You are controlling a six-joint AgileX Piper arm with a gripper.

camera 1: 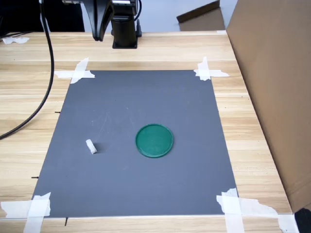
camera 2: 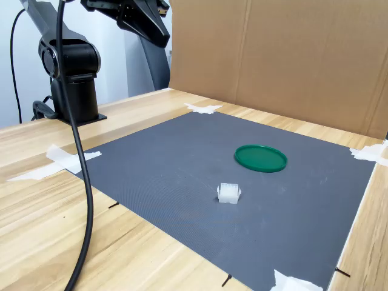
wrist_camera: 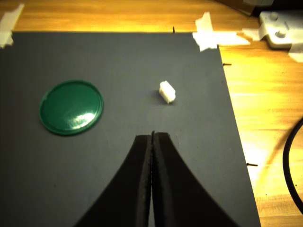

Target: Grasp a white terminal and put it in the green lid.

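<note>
White terminal (camera 1: 91, 146) lies apart from green lid (camera 1: 154, 141).

one grey mat (camera 1: 136, 145) lies on the wooden table (camera 1: 146, 51). on the mat there is one white terminal (camera 1: 91, 146) and one green lid (camera 1: 154, 141), nothing else of either kind. four patches of white tape (camera 1: 75, 72) hold the mat, one at each corner. one black cable (camera 1: 46, 73) runs beside the mat.
</note>
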